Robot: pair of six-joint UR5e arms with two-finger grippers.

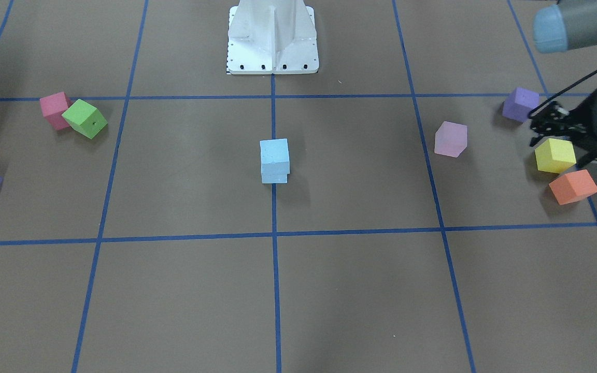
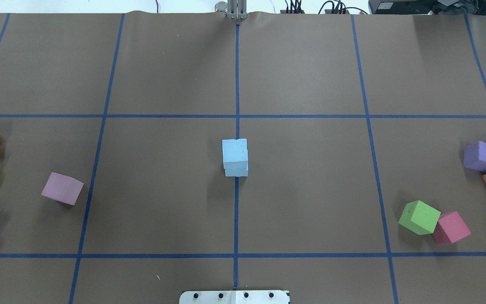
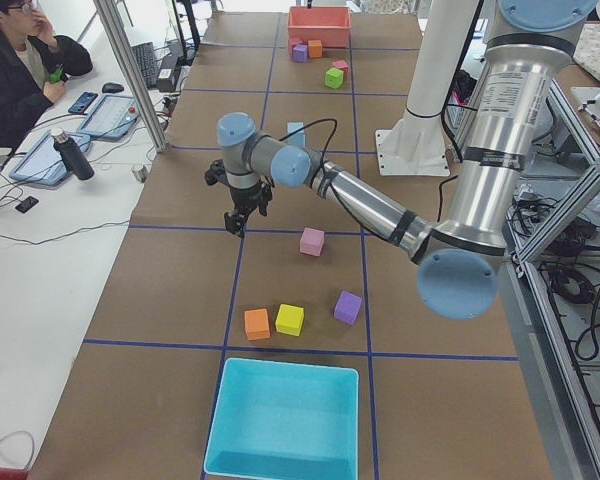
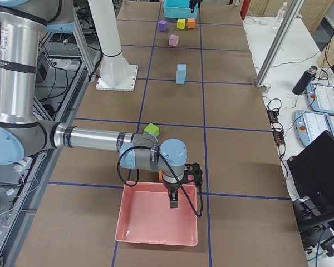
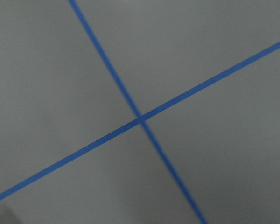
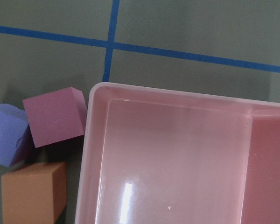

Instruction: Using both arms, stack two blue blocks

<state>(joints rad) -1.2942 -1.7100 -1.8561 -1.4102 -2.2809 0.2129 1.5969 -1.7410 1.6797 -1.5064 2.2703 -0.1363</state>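
Note:
The two blue blocks point(image 1: 274, 160) stand stacked one on the other at the table's centre, on the middle tape line; they also show in the overhead view point(image 2: 235, 157). No gripper touches them. My left gripper point(image 1: 533, 126) hovers far off to my left, above bare table where two tape lines cross; its jaws look spread and empty. It also shows in the exterior left view point(image 3: 236, 222). My right gripper point(image 4: 173, 201) shows only in the exterior right view, above the pink tray point(image 4: 156, 219); it is open.
On my left lie a pink cube point(image 1: 451, 139), a purple cube point(image 1: 520, 103), an orange cube point(image 1: 573, 186) and a teal tray point(image 3: 285, 420). On my right lie green point(image 1: 85, 118), red point(image 1: 55, 110), orange and purple cubes. The robot base point(image 1: 272, 36) stands at the back.

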